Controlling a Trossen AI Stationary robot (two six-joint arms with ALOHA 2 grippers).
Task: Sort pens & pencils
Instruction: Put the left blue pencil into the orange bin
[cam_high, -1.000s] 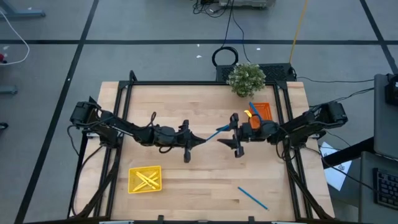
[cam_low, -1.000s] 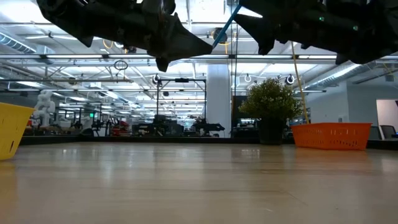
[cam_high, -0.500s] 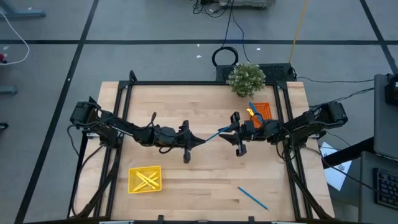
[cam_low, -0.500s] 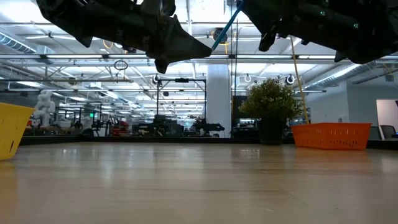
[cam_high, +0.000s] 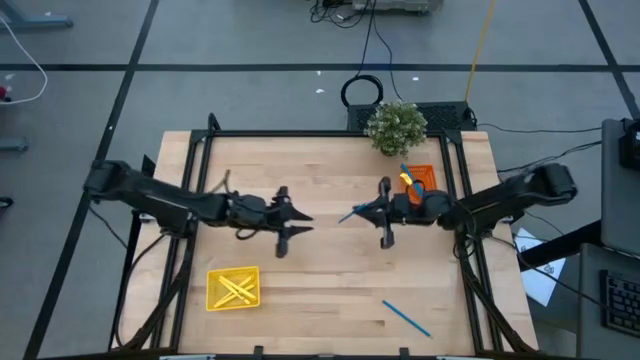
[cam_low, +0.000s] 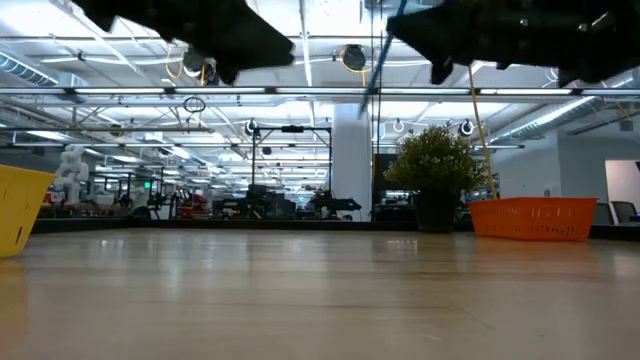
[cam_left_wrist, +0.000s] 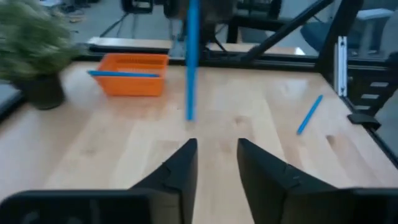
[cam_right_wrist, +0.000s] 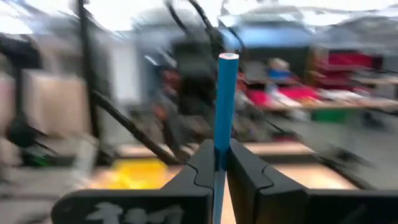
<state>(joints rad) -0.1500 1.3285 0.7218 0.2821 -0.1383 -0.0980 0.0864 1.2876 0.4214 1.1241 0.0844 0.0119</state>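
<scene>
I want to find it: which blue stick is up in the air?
The blue stick pinched in the right gripper. Another lies on the table; another rests in the orange tray.

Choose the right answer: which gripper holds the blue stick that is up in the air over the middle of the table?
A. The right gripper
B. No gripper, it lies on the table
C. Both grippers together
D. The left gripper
A. The right gripper is shut on the blue stick, while the left gripper stands apart from it with open, empty fingers, as the view from above also shows.
</scene>
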